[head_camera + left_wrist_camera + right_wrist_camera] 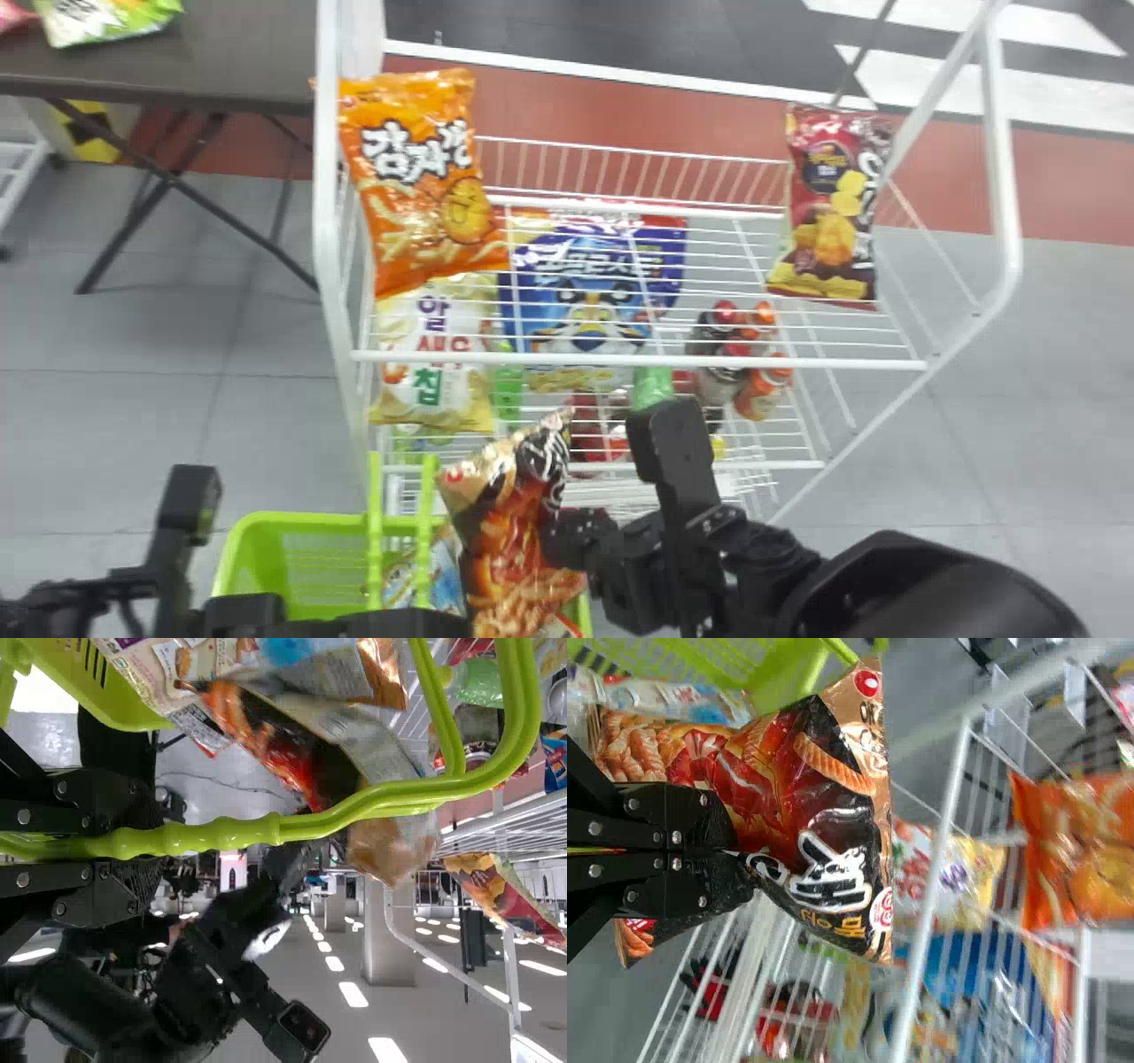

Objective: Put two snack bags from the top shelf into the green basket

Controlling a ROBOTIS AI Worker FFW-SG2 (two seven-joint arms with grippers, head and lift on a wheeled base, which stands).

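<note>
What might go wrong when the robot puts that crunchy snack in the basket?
The snack bag is pinched between the right hand's fingers, so it might slip out. It's right next to the basket's tall green handle, so it could bump that and get stuck. The left hand grips the handle, and a bump might make the basket swing.

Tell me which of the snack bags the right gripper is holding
The black, red and tan bag, pinched in the right gripper. The orange bag and dark red bag, by contrast, are on the top shelf.
</note>
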